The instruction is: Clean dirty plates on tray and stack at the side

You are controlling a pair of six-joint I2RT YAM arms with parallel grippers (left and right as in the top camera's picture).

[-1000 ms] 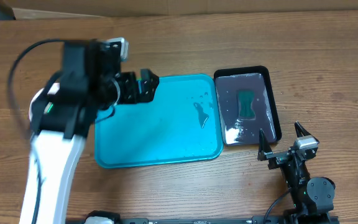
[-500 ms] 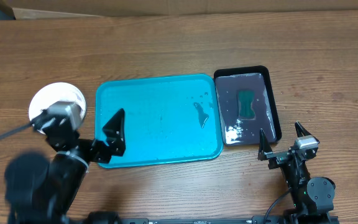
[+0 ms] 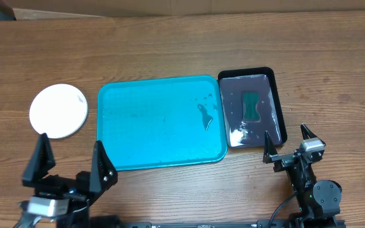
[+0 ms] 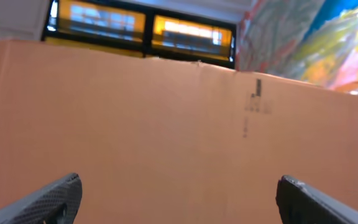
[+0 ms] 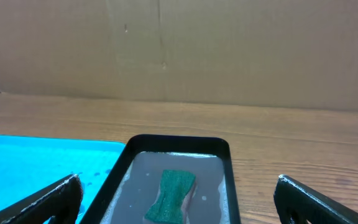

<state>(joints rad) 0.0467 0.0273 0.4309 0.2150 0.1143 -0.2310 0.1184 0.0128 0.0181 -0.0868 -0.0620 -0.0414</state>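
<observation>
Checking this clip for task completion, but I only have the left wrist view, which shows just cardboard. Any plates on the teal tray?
Observer: None. Overhead, the teal tray is bare except small dark smears toward its right side.
Operator: Where are the plates?
Observer: A white plate lies on the table left of the tray; anything beneath it I cannot tell.
Operator: And the sponge?
Observer: The green sponge lies in the black tray, right of the teal one.

Wooden table (image 3: 182,44) carries a black tray (image 3: 246,71), right of centre; green sponge (image 3: 251,105) lies in its shallow water. Behind, cardboard (image 5: 229,50).
</observation>
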